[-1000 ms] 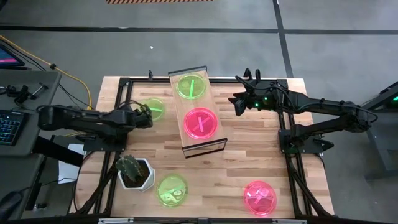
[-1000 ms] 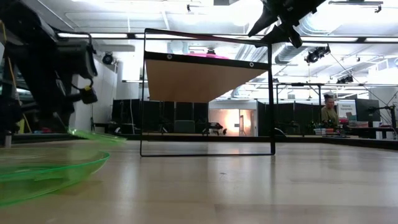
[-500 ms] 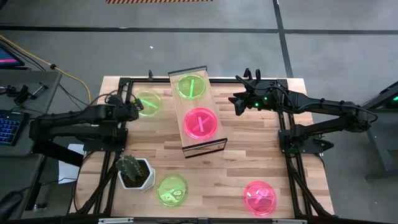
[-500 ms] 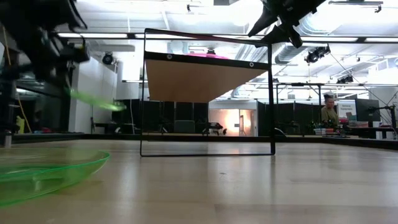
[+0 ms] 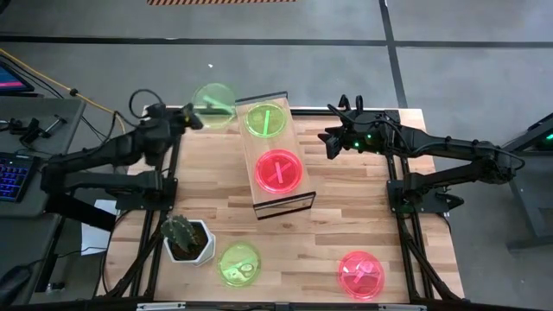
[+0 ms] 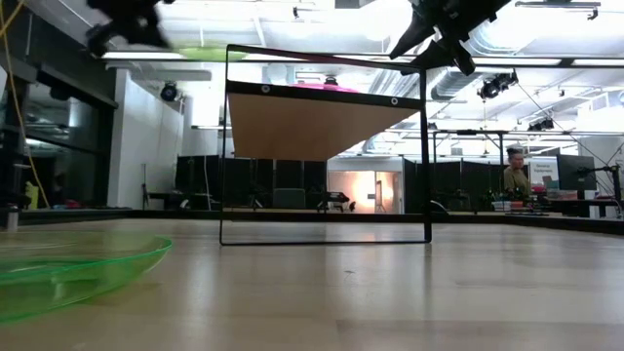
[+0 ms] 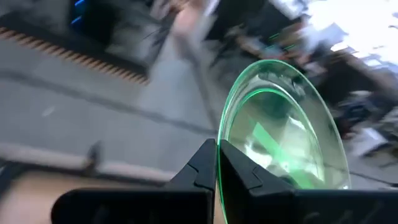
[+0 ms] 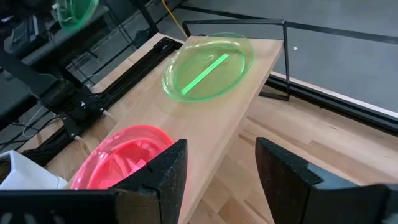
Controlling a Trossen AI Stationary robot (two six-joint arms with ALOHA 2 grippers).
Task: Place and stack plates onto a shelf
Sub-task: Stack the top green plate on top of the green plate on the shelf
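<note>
Wooden tabletop [image 5: 346, 216] in the middle of a grey-floored workshop, a desk with a keyboard [image 5: 12, 177] off the left edge, and across the room in the low view a person [image 6: 515, 174] at a far bench. Left first: the left gripper [image 5: 183, 117] is up off the table's far-left corner, fingers pinched tight on the rim of a green plate [image 5: 214, 105], plate raised just beside the shelf's far end. Near edge, a potted cactus [image 5: 184, 237], then a loose green plate [image 5: 238, 263] beside it. Centre, the shelf [image 5: 298, 138] carries a green plate [image 5: 265, 119] at its far end and a pink plate [image 5: 278, 171] mid-plank. Right, a pink plate [image 5: 360, 274] lies near the front corner, and the right gripper [image 5: 328, 144] hangs beside the shelf, fingers spread, holding nothing.
</note>
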